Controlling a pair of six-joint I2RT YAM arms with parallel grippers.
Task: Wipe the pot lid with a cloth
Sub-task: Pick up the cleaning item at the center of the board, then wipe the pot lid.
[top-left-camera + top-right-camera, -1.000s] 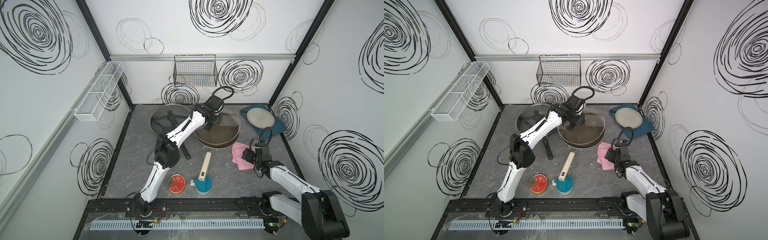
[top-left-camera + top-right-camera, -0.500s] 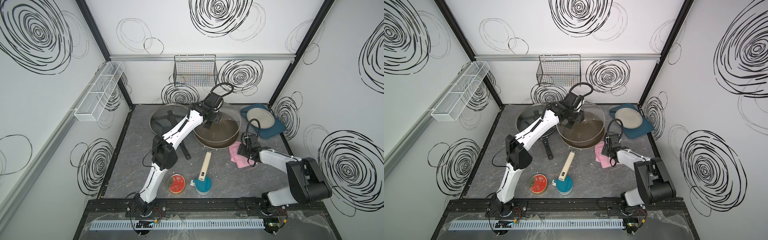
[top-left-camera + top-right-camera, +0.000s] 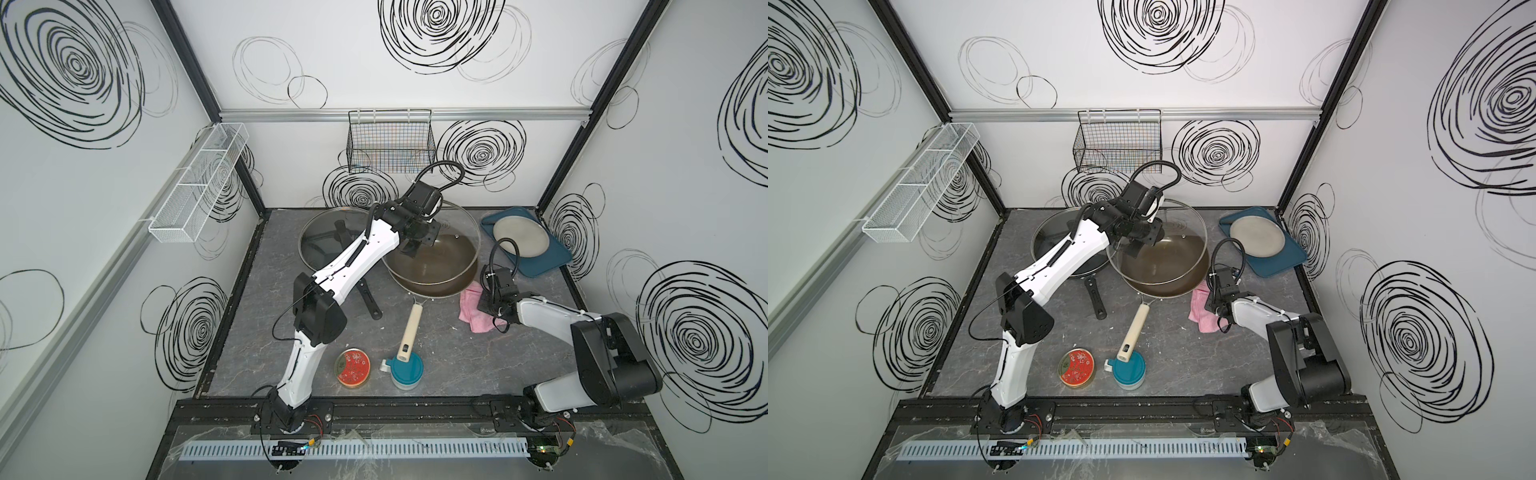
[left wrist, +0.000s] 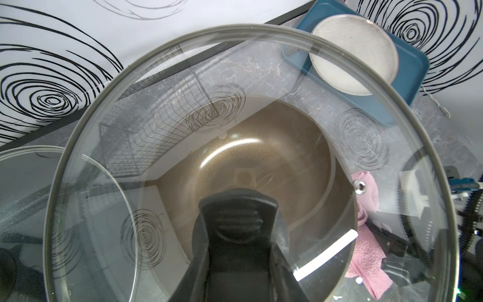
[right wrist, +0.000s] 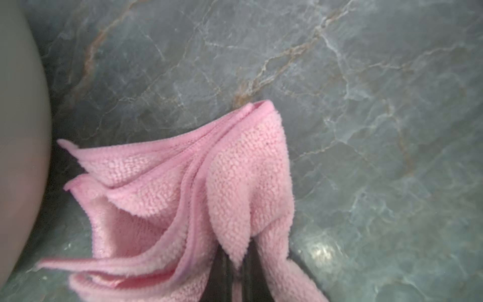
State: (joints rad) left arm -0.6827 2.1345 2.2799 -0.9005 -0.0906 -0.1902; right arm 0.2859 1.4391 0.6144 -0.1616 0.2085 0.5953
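Note:
The pot lid [image 3: 457, 232] [image 3: 1183, 232] is a large glass disc with a metal rim. It hangs tilted above a brown pan [image 3: 432, 270] at the back of the table. My left gripper [image 3: 415, 241] [image 3: 1138, 241] [image 4: 239, 248] is shut on the lid's black handle [image 4: 239, 217]. The cloth [image 3: 471, 313] [image 3: 1202, 311] [image 5: 183, 196], pink and fuzzy, lies bunched on the table just right of the pan. My right gripper [image 3: 484, 309] [image 3: 1214, 309] [image 5: 236, 264] is down on it, shut, with a fold of cloth pinched between its fingers.
The pan's wooden handle [image 3: 409, 332] points toward the front, ending over a teal cup [image 3: 407, 372]. A red tin [image 3: 352, 368] sits beside the cup. A second lidded pan [image 3: 328, 241] is at back left, and a blue tray [image 3: 540, 266] holding a plate [image 3: 519, 237] at back right.
My right gripper has moved in over the cloth and shut on it. My left gripper has kept hold of the lid and raised it slightly over the pan.

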